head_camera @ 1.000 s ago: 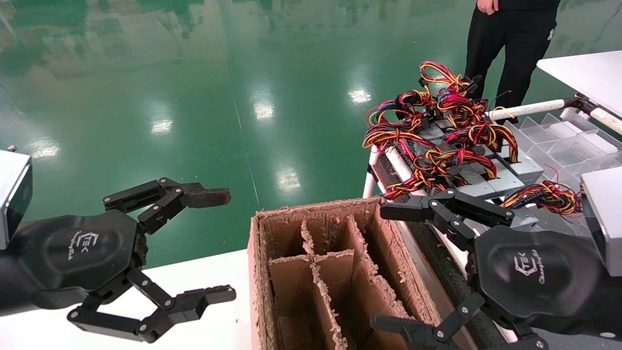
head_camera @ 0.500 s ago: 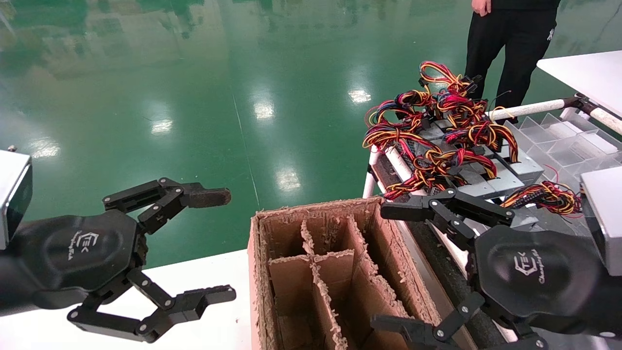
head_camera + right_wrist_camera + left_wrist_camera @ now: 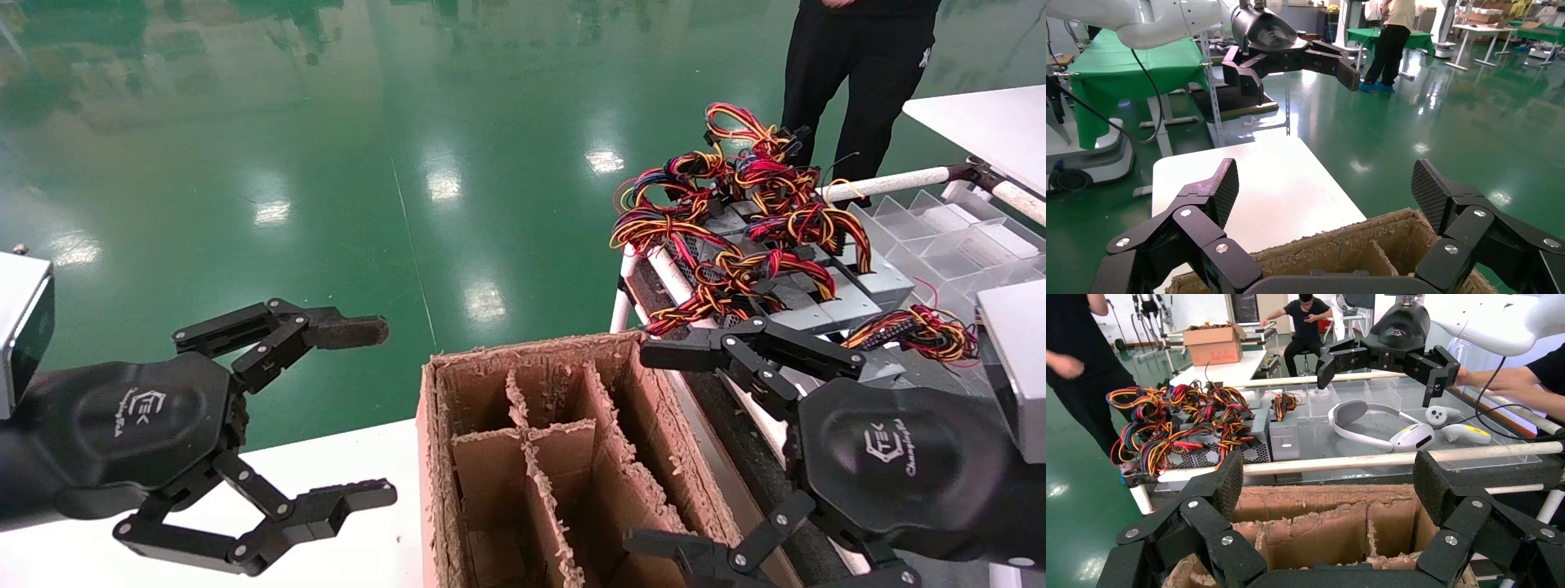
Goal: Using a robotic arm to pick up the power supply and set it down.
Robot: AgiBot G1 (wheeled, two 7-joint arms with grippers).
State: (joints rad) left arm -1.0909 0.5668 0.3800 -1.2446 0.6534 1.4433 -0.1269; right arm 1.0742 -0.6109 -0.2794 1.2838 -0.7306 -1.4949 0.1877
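The lone power supply [image 3: 919, 331] lies on the rack at the right, its red, yellow and black wires on top and its grey box partly hidden behind my right wrist. In the left wrist view it is a grey box [image 3: 1283, 436] beside the pile. My right gripper [image 3: 650, 449] hangs open over the right edge of the cardboard box [image 3: 531, 347], short of the power supply and touching nothing. Open and holding nothing, my left gripper [image 3: 372, 412] hovers left of the cardboard box. Each wrist view shows its own open gripper [image 3: 1330, 481] [image 3: 1327, 184] above the box.
A pile of several grey supplies with tangled wires [image 3: 735, 237] fills the rack's far end. A clear divided tray [image 3: 948, 237] lies beside it, holding a white headset [image 3: 1376, 425]. A white pipe rail [image 3: 1352, 460] fronts the rack. A person [image 3: 858, 65] stands behind.
Neither arm nor any power supply has moved. Only the person's hand at the top edge has drifted up almost out of sight.
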